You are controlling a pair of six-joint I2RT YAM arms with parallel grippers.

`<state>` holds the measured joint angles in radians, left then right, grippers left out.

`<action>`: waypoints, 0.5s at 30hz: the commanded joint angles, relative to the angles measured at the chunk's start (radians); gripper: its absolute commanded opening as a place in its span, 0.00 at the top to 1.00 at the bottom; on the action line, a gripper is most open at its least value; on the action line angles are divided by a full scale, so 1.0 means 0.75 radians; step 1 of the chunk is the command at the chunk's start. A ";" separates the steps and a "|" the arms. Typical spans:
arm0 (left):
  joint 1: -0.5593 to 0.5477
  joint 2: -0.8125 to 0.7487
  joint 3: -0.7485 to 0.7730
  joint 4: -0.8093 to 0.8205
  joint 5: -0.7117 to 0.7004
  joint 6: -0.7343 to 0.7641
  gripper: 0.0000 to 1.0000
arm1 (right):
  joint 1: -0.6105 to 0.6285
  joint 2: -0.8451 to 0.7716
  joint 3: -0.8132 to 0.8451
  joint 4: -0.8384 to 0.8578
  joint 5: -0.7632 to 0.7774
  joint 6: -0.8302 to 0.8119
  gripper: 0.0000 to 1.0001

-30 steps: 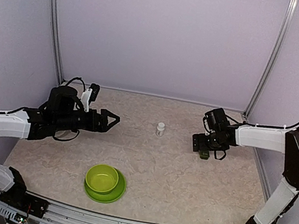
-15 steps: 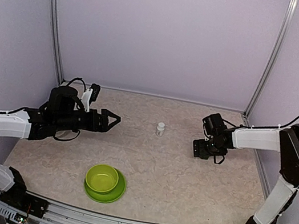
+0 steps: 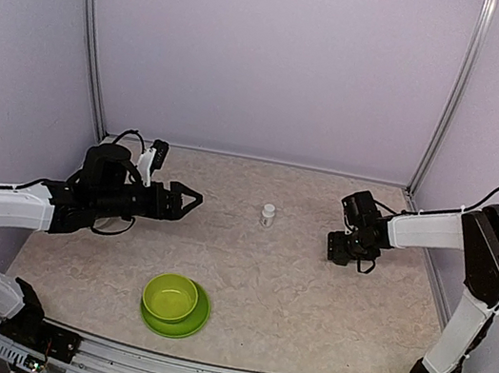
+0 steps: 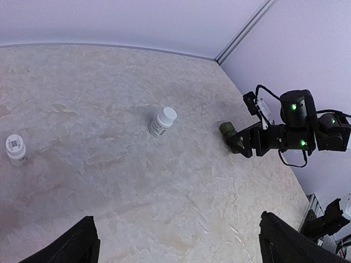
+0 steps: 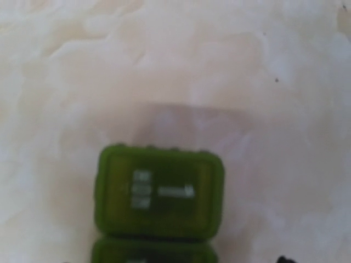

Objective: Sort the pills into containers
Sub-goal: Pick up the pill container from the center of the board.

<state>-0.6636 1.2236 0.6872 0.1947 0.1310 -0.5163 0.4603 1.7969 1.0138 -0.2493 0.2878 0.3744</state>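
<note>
Pill box (image 5: 160, 192): lies flat on the bench (image 3: 291, 281) at the far right, directly under the right gripper (image 3: 340, 251). The one compartment you see in full has its lid shut. A second compartment shows only its edge at the bottom of the right wrist view.
Long axis: runs from the full compartment back toward the right wrist, so the strip lies in line with the gripper, not across it. In the left wrist view one end of the box pokes out past the gripper tips.
Right gripper state: low over the box. Its fingers are almost wholly outside its own camera, so you cannot tell whether they are spread, pressed together or touching the box.
Left gripper (image 3: 191, 202): spread wide and empty, above the bench on the left, pointing toward the centre.
Bottle (image 3: 268, 214): white and upright, between the two grippers and well apart from both. A second bottle (image 4: 16, 149) stands at the left of the left wrist view.
Bowl (image 3: 170, 296): lime green, on its plate (image 3: 199, 321) near the front edge.
Nearer arm: the right. The left is well apart from the box.
Pills: none loose in view.
Step in hand (judgement): the right arm is taking hold of the box.
Next move (judgement): close across the short width, with the box centred between the fingers.
Risk (judgement): the light strip may pivot if one finger touches first.
</note>
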 commanded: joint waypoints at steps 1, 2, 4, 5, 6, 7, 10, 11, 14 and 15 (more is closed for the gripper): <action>-0.009 0.023 -0.003 0.037 0.007 -0.008 0.01 | -0.010 0.064 0.063 0.012 -0.006 0.007 0.23; -0.009 0.025 -0.002 0.038 0.006 -0.007 0.01 | -0.007 0.072 0.071 0.009 0.000 0.005 0.24; -0.009 0.026 -0.002 0.042 0.005 -0.007 0.01 | -0.008 0.084 0.084 0.001 0.013 0.005 0.27; -0.009 0.028 -0.002 0.042 0.005 -0.007 0.01 | -0.008 0.085 0.088 -0.001 0.021 0.006 0.28; -0.009 0.030 -0.001 0.044 0.006 -0.006 0.01 | -0.008 0.085 0.090 -0.003 0.027 0.005 0.29; -0.009 0.033 0.000 0.045 0.004 -0.004 0.01 | -0.008 0.085 0.094 -0.005 0.033 0.004 0.31; -0.010 0.044 0.001 0.048 0.003 -0.002 0.01 | -0.005 0.084 0.102 -0.015 0.062 0.003 0.34; -0.009 0.048 0.002 0.049 0.003 -0.003 0.01 | -0.003 0.085 0.106 -0.020 0.072 -0.002 0.35; -0.009 0.060 0.000 0.056 0.005 -0.005 0.01 | 0.013 0.097 0.126 -0.047 0.106 -0.013 0.38; -0.009 0.062 -0.002 0.057 0.005 -0.007 0.01 | 0.021 0.102 0.133 -0.058 0.121 -0.014 0.38</action>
<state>-0.6636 1.2560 0.6872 0.2024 0.1310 -0.5190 0.4599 1.8503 1.0779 -0.2558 0.3222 0.3710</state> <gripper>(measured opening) 0.987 0.628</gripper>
